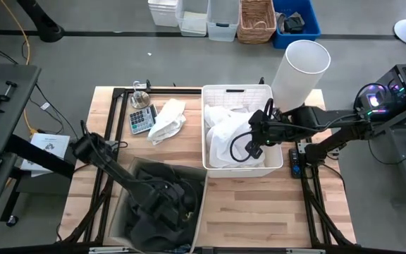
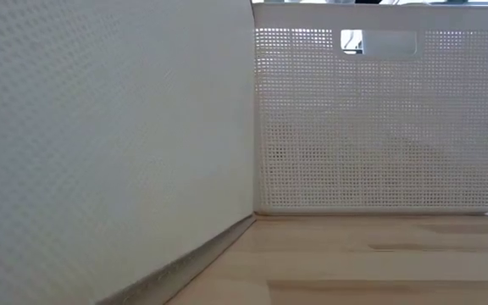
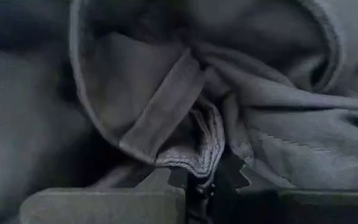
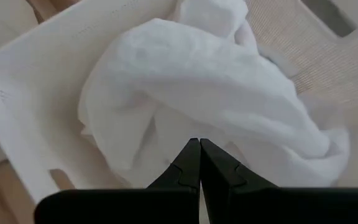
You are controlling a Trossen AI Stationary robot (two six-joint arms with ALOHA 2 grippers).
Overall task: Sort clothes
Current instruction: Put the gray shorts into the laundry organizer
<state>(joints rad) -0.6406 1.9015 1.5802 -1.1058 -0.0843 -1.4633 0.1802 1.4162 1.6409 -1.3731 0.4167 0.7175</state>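
Observation:
Dark grey clothes (image 1: 154, 212) lie heaped in a pale bin (image 1: 201, 212) at the table's near left. My left gripper (image 1: 171, 201) reaches down into that heap and is shut on a dark grey garment (image 3: 247, 124). White clothes (image 1: 224, 130) fill the white slotted basket (image 1: 237, 92) at mid-table. My right gripper (image 4: 199, 144) hovers above them, shut, with nothing between its fingers. One more white garment (image 1: 166, 121) lies crumpled on the bare table, left of the basket. My left gripper pinches a ribbed hem (image 3: 199, 155) of the dark grey garment between its two fingertips, coming from above and pointing down. Several folds bunch up at the tips. The cloth lies slack around them, on the dark heap in the bin.
A tall white lampshade (image 1: 299, 70) stands at the basket's far right corner. A calculator (image 1: 141, 120) and a small glass object (image 1: 139, 97) sit at the far left of the table. Bare wood (image 1: 259, 204) lies near the front edge, right of the bin.

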